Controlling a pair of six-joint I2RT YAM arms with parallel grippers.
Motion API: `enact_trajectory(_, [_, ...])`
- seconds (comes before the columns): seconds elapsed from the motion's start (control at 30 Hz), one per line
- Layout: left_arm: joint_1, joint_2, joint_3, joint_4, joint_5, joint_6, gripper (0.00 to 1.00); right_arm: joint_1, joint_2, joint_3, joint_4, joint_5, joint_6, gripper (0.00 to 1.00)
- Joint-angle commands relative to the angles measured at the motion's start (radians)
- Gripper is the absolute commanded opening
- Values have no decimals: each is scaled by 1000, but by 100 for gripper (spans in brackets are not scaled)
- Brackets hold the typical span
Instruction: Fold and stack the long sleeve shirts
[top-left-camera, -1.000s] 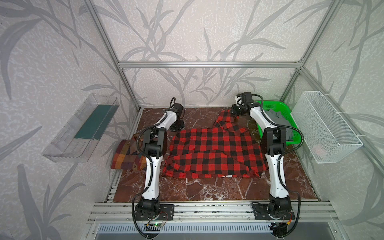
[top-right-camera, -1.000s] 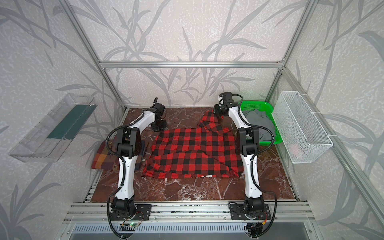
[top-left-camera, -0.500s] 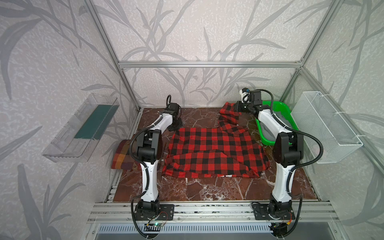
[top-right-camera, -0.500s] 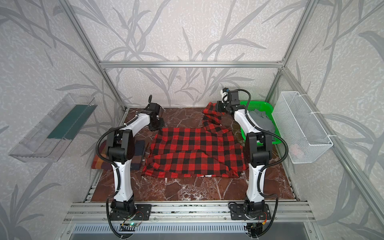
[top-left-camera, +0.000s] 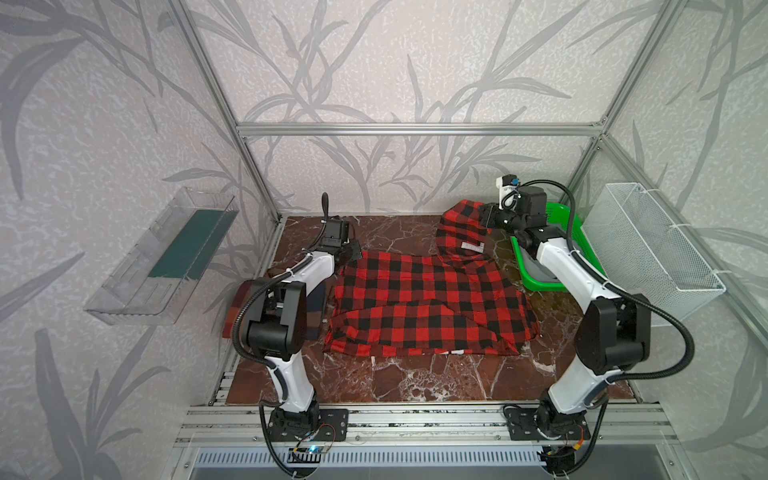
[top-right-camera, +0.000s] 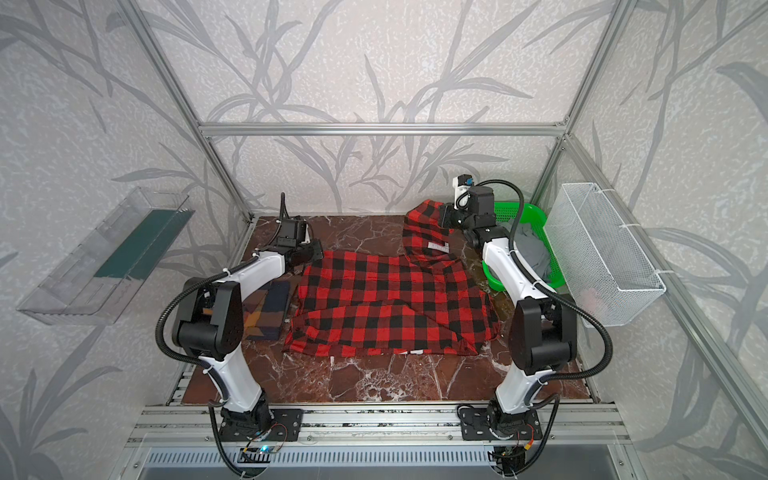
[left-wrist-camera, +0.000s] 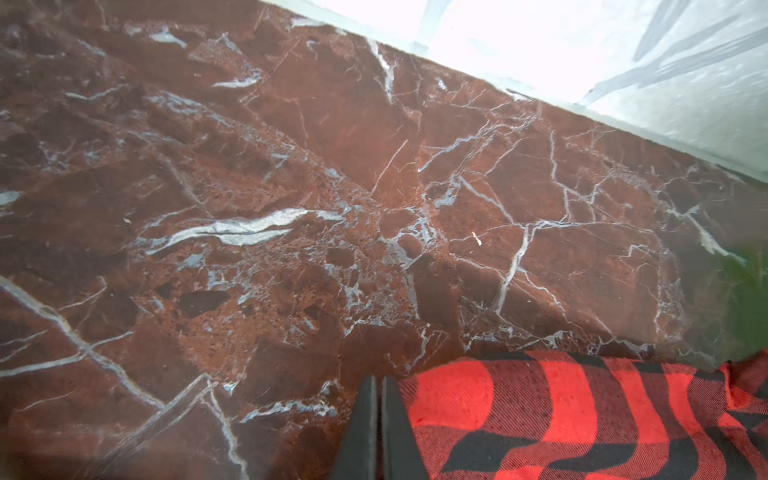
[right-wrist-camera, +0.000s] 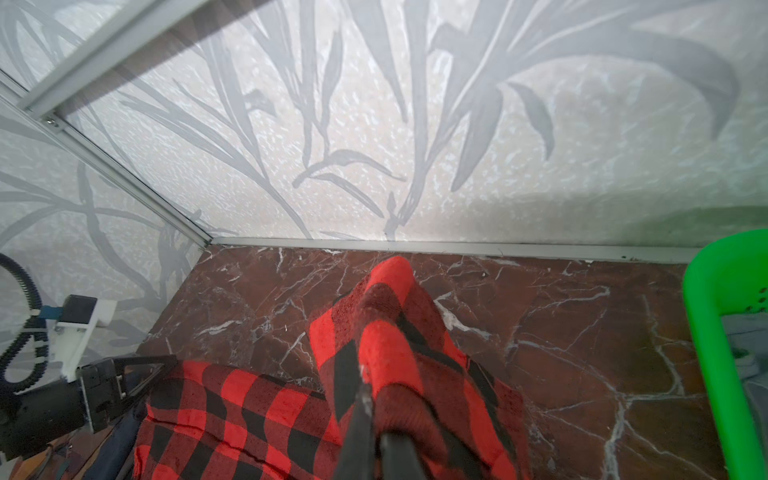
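The red-and-black shirt lies spread across the middle of the tabletop, a fold already crossing its lower half. I judge the fold is mid-way. The right pincer, at the upper right in both top views, is clamped on a raised sleeve or collar part. The left pincer is pressed closed at the shirt's upper left corner; whether it nips cloth I cannot tell. Next, the lifted cloth likely wants carrying down over the body and laying flat. The brown plaid shirt sits folded at the left, partly behind the left arm. A green basket stands just beside the right arm and could crowd it.
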Motion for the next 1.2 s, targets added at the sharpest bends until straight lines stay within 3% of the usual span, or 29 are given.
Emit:
enact_trajectory(0.0, [3,-102,-104,235,10,47,0,-1,-107,-80,74,41,36,0])
enact_trajectory(0.17, [-18,-234,-383,626,-58,41,0,1,-260,-227,114,66,86,0])
enact_trajectory(0.27, [-51,-269,-463,694,-70,72,0,0,-337,-280,108,59,105,0])
enact_trajectory(0.43, [-103,-345,-600,825,-185,87,0,0,-472,-350,72,64,105,0])
enact_trajectory(0.57, [-139,-391,-654,835,-220,91,0,3,-581,-396,28,59,104,0])
enact_trajectory(0.73, [-195,-433,-733,874,-346,64,0,2,-717,-472,-50,53,87,0])
enact_trajectory(1.17, [-226,-582,-950,929,-472,-201,2,12,-1023,-629,-271,54,56,0])
